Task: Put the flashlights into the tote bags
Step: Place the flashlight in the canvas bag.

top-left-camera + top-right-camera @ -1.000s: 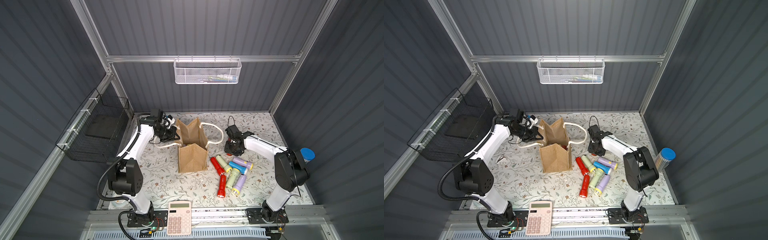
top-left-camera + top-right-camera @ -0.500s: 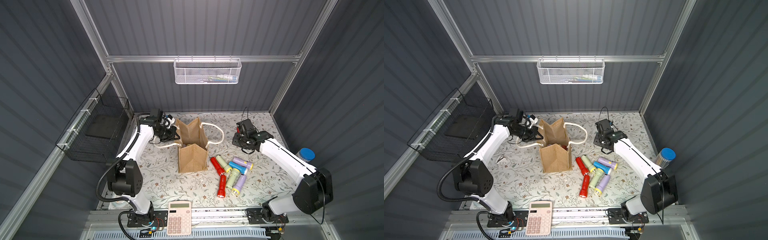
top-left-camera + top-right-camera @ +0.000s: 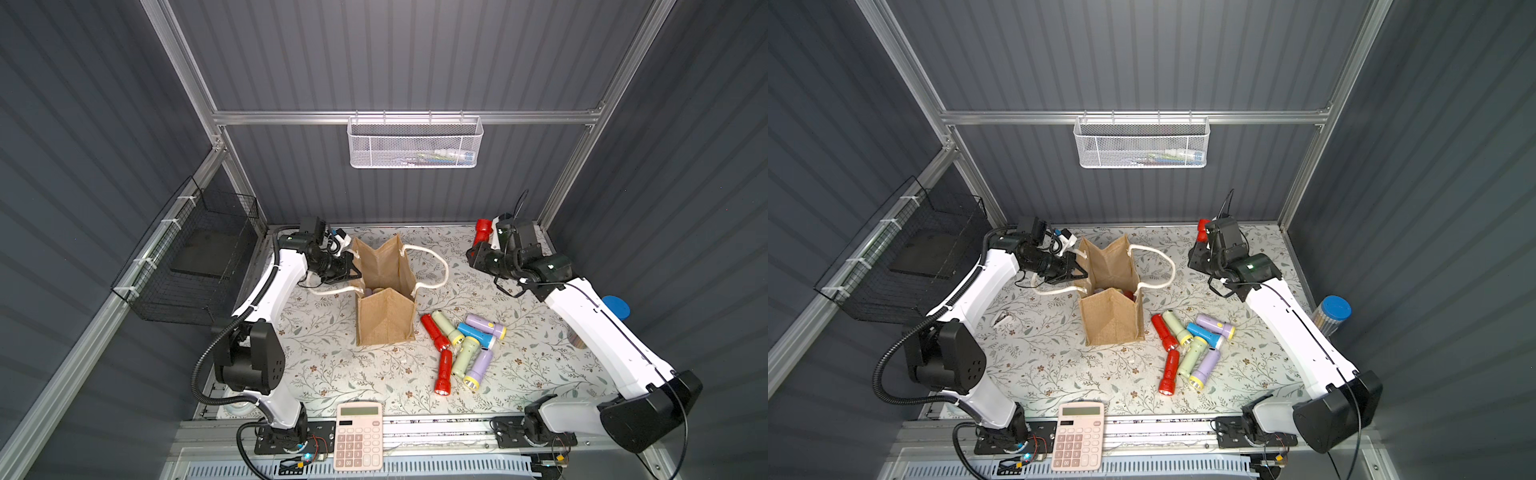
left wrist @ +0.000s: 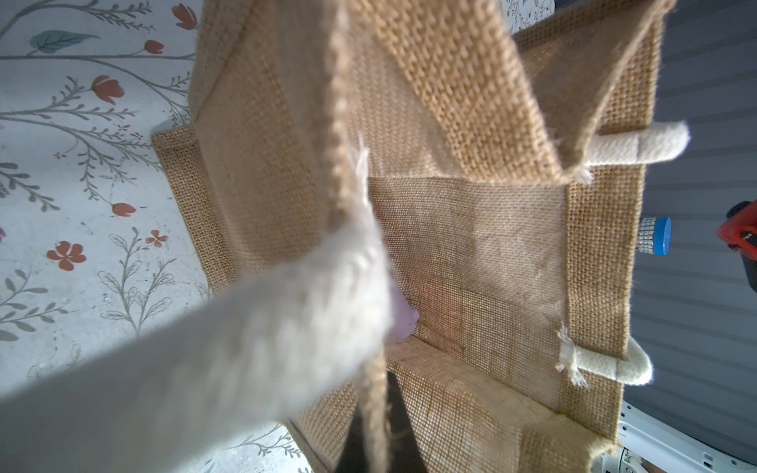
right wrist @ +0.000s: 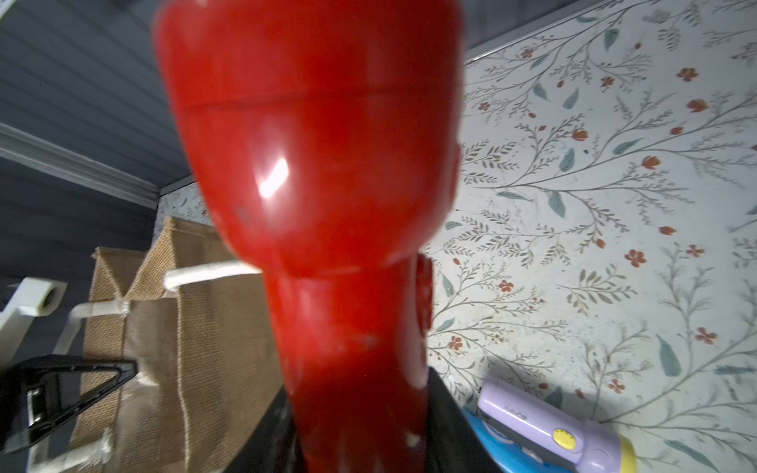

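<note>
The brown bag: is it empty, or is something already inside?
Not empty. The bag stands open, and a lilac flashlight shows inside near its bottom; how many more, cannot tell.

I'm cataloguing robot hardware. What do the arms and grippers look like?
Both the left arm and right arm have white link shells with black joint housings. A ribbed black hose loops by the left arm's base; thin black wires trail the right. The left gripper and right gripper are black; the left's fingers are open triangles.

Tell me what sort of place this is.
Probably a robot test cell: grey panelled walls on an aluminium frame, two white robot arms bolted to a front rail, and a white mesh basket hung from the frame.
</note>
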Tool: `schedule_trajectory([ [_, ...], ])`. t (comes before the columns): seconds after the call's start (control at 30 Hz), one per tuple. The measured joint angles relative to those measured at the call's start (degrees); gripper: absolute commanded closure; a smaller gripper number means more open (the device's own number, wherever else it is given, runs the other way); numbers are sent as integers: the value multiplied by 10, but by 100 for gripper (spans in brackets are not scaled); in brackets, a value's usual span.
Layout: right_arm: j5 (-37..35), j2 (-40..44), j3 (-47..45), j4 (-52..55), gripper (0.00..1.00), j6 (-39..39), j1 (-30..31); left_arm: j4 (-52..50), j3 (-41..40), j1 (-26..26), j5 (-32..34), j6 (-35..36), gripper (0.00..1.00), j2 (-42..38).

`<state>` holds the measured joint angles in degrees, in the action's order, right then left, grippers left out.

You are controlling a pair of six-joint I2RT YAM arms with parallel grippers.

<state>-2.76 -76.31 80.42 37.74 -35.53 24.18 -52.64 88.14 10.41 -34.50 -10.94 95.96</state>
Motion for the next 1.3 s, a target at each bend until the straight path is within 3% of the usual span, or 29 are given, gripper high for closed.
schedule_trajectory([
  [0.47, 99, -74, 83, -33, 85, 26, 119, 0, 0, 4, 0, -2, 100, -13],
  [0.73, 150, -170, 140, -46, 85, 32, 174, 0, 0, 4, -1, -2, 100, -13],
  [1.03, 189, -278, 203, -34, 86, 33, 209, 0, -2, 6, -1, -2, 100, -16],
  [1.3, 195, -324, 224, 19, 84, 46, 218, 0, -2, 7, 0, -2, 100, -16],
])
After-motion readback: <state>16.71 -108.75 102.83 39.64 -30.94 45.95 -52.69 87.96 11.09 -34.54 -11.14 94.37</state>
